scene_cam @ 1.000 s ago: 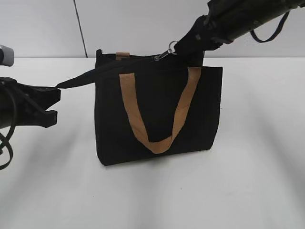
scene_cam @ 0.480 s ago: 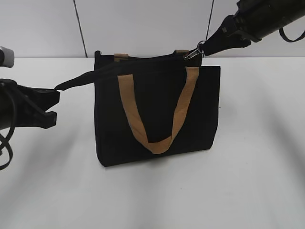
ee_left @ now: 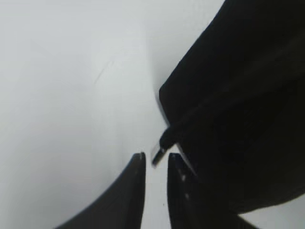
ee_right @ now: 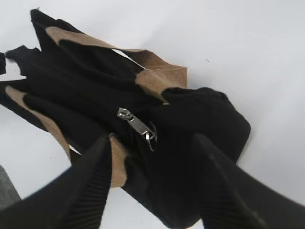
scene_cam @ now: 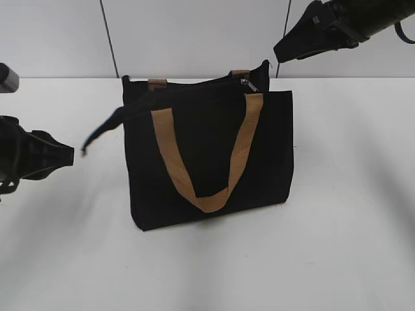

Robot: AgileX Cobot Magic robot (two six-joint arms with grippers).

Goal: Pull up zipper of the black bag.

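The black bag (scene_cam: 207, 155) stands upright mid-table, with a tan U-loop handle (scene_cam: 207, 194) on its front. The zipper's silver slider and pull tab (scene_cam: 247, 83) lie loose at the right end of the top edge, and also show in the right wrist view (ee_right: 139, 125). My right gripper (scene_cam: 280, 53) is open and empty, up and to the right of the bag; in its wrist view (ee_right: 153, 139) the jaws straddle the bag's end without touching the tab. My left gripper (scene_cam: 70, 154) is slightly open and empty at the left (ee_left: 156, 162). The bag's black side strap (scene_cam: 100, 133) droops free, its end (ee_left: 158, 151) just off the fingertips.
The white table (scene_cam: 337, 246) runs around the bag to the front and right. A pale wall with dark seams (scene_cam: 109, 39) stands behind. A second tan handle (scene_cam: 157, 83) peeks over the bag's back edge.
The right gripper let go of the pull tab and rose to the right. The left gripper released the side strap, which went from taut to drooping. The bag shifted slightly left.
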